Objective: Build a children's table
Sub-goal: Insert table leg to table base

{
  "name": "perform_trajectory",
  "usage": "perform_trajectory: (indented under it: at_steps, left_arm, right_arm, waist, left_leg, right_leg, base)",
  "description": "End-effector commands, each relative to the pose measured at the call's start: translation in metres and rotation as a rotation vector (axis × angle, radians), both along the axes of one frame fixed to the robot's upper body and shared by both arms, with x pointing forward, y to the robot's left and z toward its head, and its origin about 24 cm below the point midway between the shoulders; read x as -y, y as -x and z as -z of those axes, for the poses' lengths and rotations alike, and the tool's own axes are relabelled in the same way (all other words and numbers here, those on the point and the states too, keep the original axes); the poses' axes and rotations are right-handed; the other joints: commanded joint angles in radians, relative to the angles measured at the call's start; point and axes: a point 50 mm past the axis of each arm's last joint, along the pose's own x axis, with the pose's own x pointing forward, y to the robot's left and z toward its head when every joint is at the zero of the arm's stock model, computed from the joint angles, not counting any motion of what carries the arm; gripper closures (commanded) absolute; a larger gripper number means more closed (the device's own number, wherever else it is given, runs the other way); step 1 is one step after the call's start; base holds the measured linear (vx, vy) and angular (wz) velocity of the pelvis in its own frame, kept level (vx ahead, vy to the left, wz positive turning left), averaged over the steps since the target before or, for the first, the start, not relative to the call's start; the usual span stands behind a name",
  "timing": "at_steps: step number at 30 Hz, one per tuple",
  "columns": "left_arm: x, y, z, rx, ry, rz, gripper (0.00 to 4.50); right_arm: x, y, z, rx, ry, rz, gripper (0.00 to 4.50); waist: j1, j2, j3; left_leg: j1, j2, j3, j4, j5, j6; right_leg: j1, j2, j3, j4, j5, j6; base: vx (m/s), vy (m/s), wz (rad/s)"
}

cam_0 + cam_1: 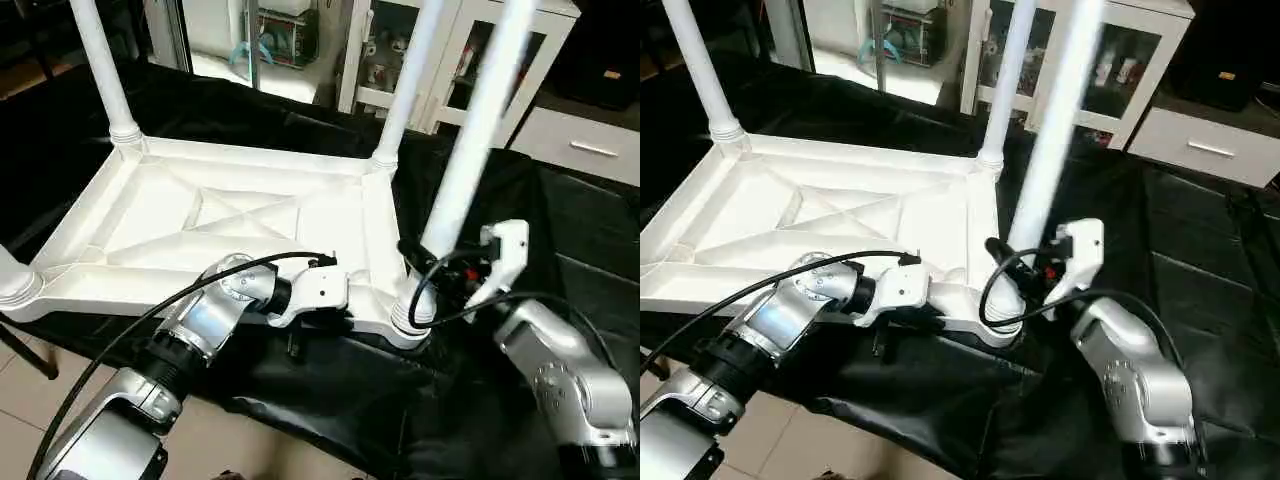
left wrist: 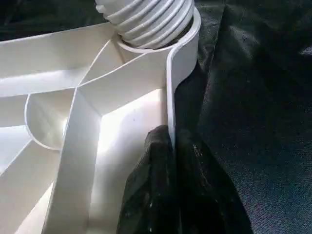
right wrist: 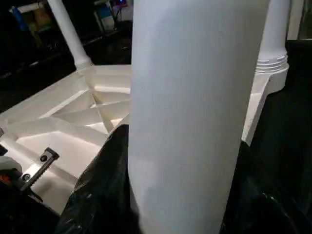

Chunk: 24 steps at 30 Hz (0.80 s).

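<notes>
The children's table lies upside down on a black cloth: its white tabletop [image 1: 250, 215] shows an X-ribbed underside. Legs stand in the far left socket [image 1: 100, 70], the far right socket [image 1: 408, 80] and the near left corner [image 1: 10, 275]. A fourth leg [image 1: 475, 130] rises from the near right socket, its ribbed end [image 2: 146, 19] seated there. My right gripper [image 1: 436, 264] is shut on this leg low down, black fingers [image 3: 105, 185] either side of the tube [image 3: 190, 122]. My left gripper [image 1: 298, 340] is shut on the tabletop's near rim [image 2: 170, 87], just beside that socket.
The black cloth [image 1: 560, 230] covers the work surface and hangs over its near edge. Behind stand a white glass-door cabinet [image 1: 450, 50] and a white drawer unit [image 1: 590, 140]. Tiled floor [image 1: 230, 440] shows below my left arm.
</notes>
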Motion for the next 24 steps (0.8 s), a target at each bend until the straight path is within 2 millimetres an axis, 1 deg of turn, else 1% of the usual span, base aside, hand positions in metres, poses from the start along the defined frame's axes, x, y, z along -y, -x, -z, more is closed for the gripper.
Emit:
perform_trajectory:
  at_steps: [1, 2, 4, 5, 6, 8, 9, 10, 11, 12, 13, 14, 15, 16, 17, 18, 19, 20, 21, 22, 23, 24]
  left_arm:
    - [-0.007, 0.005, 0.017, -0.053, -0.048, -0.022, 4.50]
    - [-0.007, 0.005, 0.017, -0.051, -0.046, -0.026, 4.50]
    - [-0.007, 0.004, 0.017, -0.050, -0.044, -0.029, 4.50]
    - [-0.006, 0.004, 0.017, -0.045, -0.041, -0.036, 4.50]
    - [-0.005, 0.001, 0.015, -0.032, -0.030, -0.059, 4.50]
    - [-0.003, -0.004, 0.013, -0.012, -0.017, -0.093, 4.50]
    - [-0.003, -0.004, 0.013, -0.012, -0.017, -0.093, 4.50]
    - [-0.003, -0.004, 0.013, -0.012, -0.017, -0.093, 4.50]
    - [-0.003, -0.011, 0.011, 0.015, -0.017, -0.136, 4.50]
    - [-0.003, -0.012, 0.011, 0.020, -0.018, -0.143, 4.50]
    - [-0.003, -0.014, 0.010, 0.027, -0.018, -0.154, 4.50]
    - [-0.003, -0.015, 0.010, 0.030, -0.016, -0.163, 4.50]
    - [-0.002, -0.017, 0.008, 0.040, -0.007, -0.187, 4.50]
    - [-0.002, -0.017, 0.008, 0.040, -0.007, -0.187, 4.50]
    - [-0.001, -0.019, 0.007, 0.045, 0.001, -0.204, 4.50]
    - [-0.001, -0.020, 0.007, 0.047, 0.005, -0.211, 4.50]
    - [0.000, -0.023, 0.005, 0.058, 0.012, -0.236, 4.50]
    - [0.001, -0.024, 0.004, 0.068, 0.019, -0.251, 4.50]
    - [0.001, -0.025, 0.004, 0.071, 0.021, -0.256, 4.50]
    - [0.001, -0.026, 0.004, 0.074, 0.024, -0.261, 4.50]
    - [0.002, -0.026, 0.003, 0.077, 0.027, -0.263, 4.50]
    - [0.002, -0.026, 0.003, 0.080, 0.026, -0.254, 4.50]
  right_arm:
    - [0.026, 0.011, 0.024, -0.105, 0.060, 0.138, 2.67]
    - [0.026, 0.014, 0.025, -0.102, 0.058, 0.142, 2.67]
    - [0.026, 0.015, 0.026, -0.101, 0.057, 0.145, 2.67]
    - [0.026, 0.018, 0.028, -0.097, 0.057, 0.151, 2.67]
    - [0.027, 0.021, 0.031, -0.090, 0.050, 0.165, 2.67]
    - [0.028, 0.026, 0.034, -0.070, 0.041, 0.189, 2.67]
    - [0.028, 0.026, 0.034, -0.070, 0.041, 0.189, 2.67]
    - [0.028, 0.026, 0.034, -0.070, 0.041, 0.189, 2.67]
    - [0.031, 0.032, 0.039, -0.059, 0.040, 0.219, 2.67]
    - [0.032, 0.033, 0.039, -0.058, 0.041, 0.223, 2.67]
    - [0.032, 0.034, 0.041, -0.056, 0.041, 0.231, 2.67]
    - [0.033, 0.035, 0.041, -0.054, 0.040, 0.238, 2.67]
    - [0.034, 0.037, 0.043, -0.049, 0.040, 0.255, 2.67]
    - [0.034, 0.037, 0.043, -0.049, 0.040, 0.255, 2.67]
    - [0.035, 0.038, 0.044, -0.049, 0.044, 0.263, 2.67]
    - [0.035, 0.039, 0.045, -0.050, 0.046, 0.267, 2.67]
    - [0.035, 0.039, 0.045, -0.045, 0.053, 0.279, 2.67]
    - [0.035, 0.039, 0.045, -0.043, 0.054, 0.282, 2.67]
    - [0.035, 0.039, 0.045, -0.042, 0.054, 0.283, 2.67]
    - [0.035, 0.039, 0.046, -0.042, 0.057, 0.282, 2.67]
    - [0.035, 0.039, 0.047, -0.047, 0.068, 0.278, 2.67]
    - [0.034, 0.038, 0.047, -0.053, 0.094, 0.258, 2.67]
  waist:
    - [-0.006, 0.006, -0.038]
    - [-0.007, 0.006, -0.036]
    - [-0.009, 0.006, -0.036]
    - [-0.009, 0.009, -0.035]
    - [-0.009, 0.008, -0.035]
    - [-0.009, 0.008, -0.031]
    - [-0.009, 0.007, -0.029]
    - [-0.010, 0.006, -0.028]
    - [-0.013, 0.007, -0.027]
    - [-0.012, 0.009, -0.026]
    - [-0.014, 0.009, -0.025]
    - [-0.017, 0.008, -0.025]
    - [-0.018, 0.012, -0.026]
    - [-0.021, 0.012, -0.026]
    - [-0.025, 0.010, -0.028]
    - [-0.028, 0.010, -0.029]
    - [-0.030, 0.009, -0.029]
    - [-0.030, 0.010, -0.030]
    - [-0.030, 0.009, -0.026]
    - [-0.030, 0.009, -0.026]
    - [-0.030, 0.009, -0.026]
    - [-0.032, 0.010, -0.027]
  left_leg:
    - [0.022, 0.070, -0.040, -0.089, -0.433, -0.027]
    - [0.020, 0.069, -0.041, -0.090, -0.443, -0.026]
    - [0.016, 0.070, -0.044, -0.093, -0.437, -0.025]
    - [0.017, 0.070, -0.044, -0.094, -0.442, -0.025]
    - [0.017, 0.070, -0.043, -0.093, -0.452, -0.026]
    - [0.024, 0.069, -0.043, -0.092, -0.484, -0.026]
    - [0.026, 0.067, -0.044, -0.091, -0.503, -0.025]
    - [0.025, 0.067, -0.046, -0.091, -0.509, -0.023]
    - [0.021, 0.067, -0.050, -0.094, -0.514, -0.023]
    - [0.030, 0.067, -0.050, -0.091, -0.532, -0.026]
    - [0.028, 0.066, -0.052, -0.091, -0.539, -0.025]
    - [0.023, 0.067, -0.056, -0.095, -0.546, -0.026]
    - [0.020, 0.068, -0.061, -0.098, -0.552, -0.028]
    - [0.020, 0.068, -0.061, -0.099, -0.554, -0.029]
    - [0.017, 0.069, -0.063, -0.102, -0.549, -0.029]
    - [0.012, 0.069, -0.064, -0.105, -0.536, -0.028]
    - [0.011, 0.070, -0.063, -0.105, -0.532, -0.026]
    - [0.016, 0.069, -0.060, -0.102, -0.536, -0.024]
    - [0.023, 0.066, -0.058, -0.097, -0.552, -0.018]
    - [0.025, 0.065, -0.058, -0.095, -0.557, -0.015]
    - [0.024, 0.065, -0.059, -0.096, -0.555, -0.012]
    - [0.018, 0.066, -0.063, -0.099, -0.550, -0.014]
  right_leg:
    - [0.007, -0.072, 0.051, -0.087, -0.521, -0.116]
    - [0.008, -0.072, 0.051, -0.088, -0.534, -0.111]
    - [0.011, -0.072, 0.050, -0.088, -0.533, -0.107]
    - [0.010, -0.072, 0.050, -0.088, -0.537, -0.106]
    - [0.007, -0.073, 0.051, -0.091, -0.548, -0.102]
    - [0.001, -0.073, 0.051, -0.099, -0.588, -0.095]
    - [-0.002, -0.074, 0.050, -0.104, -0.626, -0.084]
    - [-0.002, -0.075, 0.049, -0.106, -0.645, -0.079]
    - [0.002, -0.075, 0.047, -0.108, -0.667, -0.069]
    - [-0.006, -0.075, 0.045, -0.114, -0.691, -0.060]
    - [-0.005, -0.075, 0.044, -0.115, -0.700, -0.057]
    - [0.001, -0.076, 0.041, -0.116, -0.708, -0.052]
    - [0.005, -0.078, 0.039, -0.115, -0.707, -0.050]
    - [0.006, -0.077, 0.038, -0.116, -0.700, -0.051]
    - [0.012, -0.078, 0.036, -0.115, -0.681, -0.055]
    - [0.014, -0.078, 0.038, -0.113, -0.660, -0.061]
    - [0.013, -0.079, 0.039, -0.112, -0.652, -0.066]
    - [0.007, -0.079, 0.042, -0.115, -0.657, -0.070]
    - [-0.001, -0.079, 0.041, -0.123, -0.686, -0.068]
    - [-0.002, -0.079, 0.040, -0.125, -0.700, -0.066]
    - [0.000, -0.080, 0.038, -0.128, -0.716, -0.060]
    - [0.007, -0.080, 0.036, -0.126, -0.710, -0.058]
  base:
    - [0.000, 0.000, 0.00]
    - [0.000, 0.000, 0.00]
    - [0.000, 0.000, 0.00]
    - [0.000, 0.000, 0.00]
    - [0.000, 0.000, 0.00]
    - [0.000, 0.000, 0.00]
    - [0.000, 0.000, 0.00]
    - [0.000, 0.000, 0.00]
    - [0.000, 0.000, 0.00]
    - [0.000, 0.000, 0.00]
    - [0.000, 0.000, 0.00]
    - [0.000, 0.000, 0.00]
    - [0.000, 0.000, 0.00]
    - [0.000, 0.000, 0.00]
    - [0.000, 0.000, 0.00]
    - [0.000, 0.000, 0.00]
    - [0.000, 0.000, 0.00]
    - [0.000, 0.000, 0.00]
    - [0.000, 0.000, 0.00]
    - [0.000, 0.000, 0.00]
    - [0.000, 0.000, 0.00]
    - [0.000, 0.000, 0.00]
